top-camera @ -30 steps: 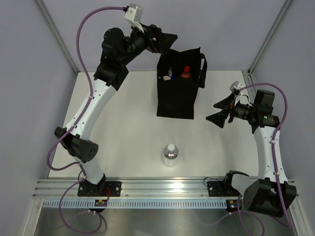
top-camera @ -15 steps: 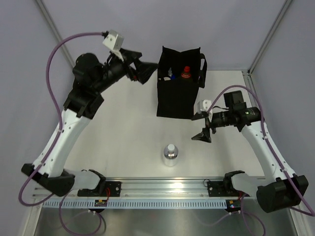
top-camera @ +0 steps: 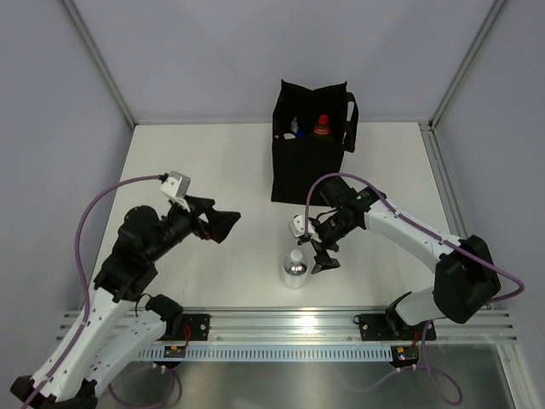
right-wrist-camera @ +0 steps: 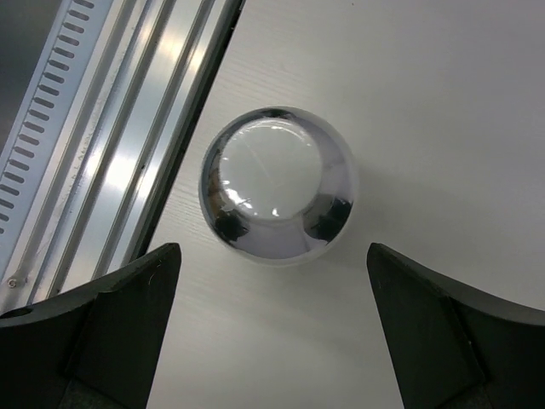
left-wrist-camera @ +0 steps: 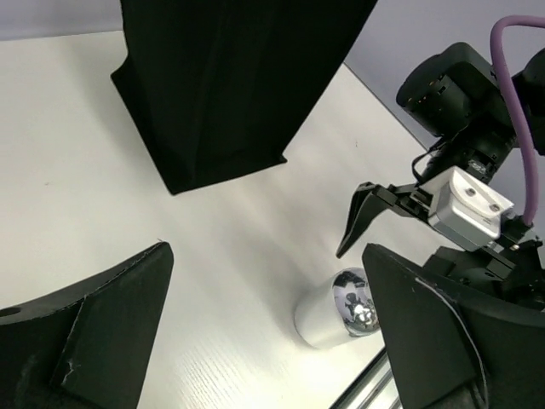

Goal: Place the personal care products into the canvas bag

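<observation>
The right pincer (top-camera: 317, 247) gapes fully wide and empty over the silver-and-white, white-capped bottle (top-camera: 295, 266), which stands on the bench (top-camera: 213, 162). The left pincer (top-camera: 220, 223), at the bottle's 10 o'clock, is equally wide and grips nothing. The canvas bag (top-camera: 306, 170), at 12 o'clock, holds a red-capped bottle (top-camera: 322, 126) and a blue-capped bottle (top-camera: 299, 133).

bag (top-camera: 305, 170): matt black cloth | bottle (top-camera: 295, 267): opaque white, mirror-silver shoulder | table (top-camera: 213, 170): matt white, faint grain | rail (top-camera: 281, 323): ribbed shiny metal

Beyond the left gripper (left-wrist-camera: 264, 251), the canvas bag (left-wrist-camera: 230, 85) runs off the top edge; inside the right gripper (right-wrist-camera: 272, 247), the silver-and-white bottle (right-wrist-camera: 277, 183) shows only its top, sides hidden.
</observation>
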You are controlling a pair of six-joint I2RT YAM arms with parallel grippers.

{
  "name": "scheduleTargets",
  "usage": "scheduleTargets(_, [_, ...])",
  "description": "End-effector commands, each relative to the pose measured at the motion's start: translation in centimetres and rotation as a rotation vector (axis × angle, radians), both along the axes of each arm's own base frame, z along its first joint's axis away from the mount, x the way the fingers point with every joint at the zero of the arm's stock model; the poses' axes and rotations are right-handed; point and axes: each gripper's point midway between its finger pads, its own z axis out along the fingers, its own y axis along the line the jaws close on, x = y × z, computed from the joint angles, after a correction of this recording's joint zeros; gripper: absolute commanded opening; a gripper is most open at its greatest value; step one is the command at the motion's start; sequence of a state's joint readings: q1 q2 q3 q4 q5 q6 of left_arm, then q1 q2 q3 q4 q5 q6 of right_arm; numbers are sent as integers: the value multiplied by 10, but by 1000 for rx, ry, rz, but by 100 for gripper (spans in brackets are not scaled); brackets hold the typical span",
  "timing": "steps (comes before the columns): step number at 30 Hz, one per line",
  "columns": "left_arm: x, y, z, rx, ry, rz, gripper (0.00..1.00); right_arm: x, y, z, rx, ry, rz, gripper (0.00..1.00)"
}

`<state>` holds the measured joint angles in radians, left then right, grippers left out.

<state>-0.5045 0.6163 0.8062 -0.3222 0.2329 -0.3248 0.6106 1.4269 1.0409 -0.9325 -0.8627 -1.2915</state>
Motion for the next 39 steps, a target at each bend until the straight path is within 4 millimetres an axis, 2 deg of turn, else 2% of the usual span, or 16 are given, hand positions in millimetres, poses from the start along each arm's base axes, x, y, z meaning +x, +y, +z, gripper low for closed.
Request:
scheduleTargets(1, [-4, 15, 2, -87, -2, 94, 99, 16, 19, -2, 27, -41, -34, 100])
scheduleTargets(6, [-11, 23, -21, -112, 31, 127, 99, -3, 38, -16, 5, 9, 4, 100])
scheduleTargets(10, [-14, 23, -31, -110, 57, 119, 99, -19, 40, -25, -10, 43, 37, 99])
scheduleTargets(15, [-18, 24, -36, -99, 66, 115, 99, -23, 40, -28, -18, 67, 39, 99])
scheduleTargets(19, [-20, 24, -37, -103, 72, 116, 99, -19, 43, -26, -42, 83, 33, 82])
scheduleTargets(20, [-20, 24, -37, -104, 76, 116, 99, -18, 43, -27, -55, 91, 26, 70])
scheduleTargets(22, [-22, 25, -38, -109, 79, 117, 99, -11, 43, -26, -80, 72, 1, 56])
scheduleTargets(23, [-22, 25, -39, -109, 81, 117, 99, -7, 42, -25, -89, 61, -14, 41])
scheduleTargets(25, [-24, 27, -41, -112, 91, 123, 99, 1, 41, -18, -109, 29, -46, 26])
scheduleTargets(26, [-25, 28, -41, -114, 89, 125, 99, 1, 39, -11, -112, 22, -55, 14])
scheduleTargets(29, [-27, 29, -41, -117, 90, 126, 99, 7, 41, 20, -84, 11, -112, 1])
scheduleTargets(33, [-31, 32, -41, -126, 86, 130, 99, 32, 46, 81, 6, -10, -245, 0])
scheduleTargets(34, [-31, 32, -42, -127, 87, 131, 99, 48, 48, 109, 54, -21, -310, 0])
scheduleTargets(36, [-33, 32, -41, -138, 88, 129, 99, 65, 47, 137, 99, -23, -374, 0])
scheduleTargets(37, [-34, 32, -41, -138, 88, 127, 99, 82, 44, 170, 156, -40, -437, 0])
scheduleTargets(39, [-35, 33, -41, -143, 88, 129, 99, 103, 42, 197, 207, -40, -500, 0])
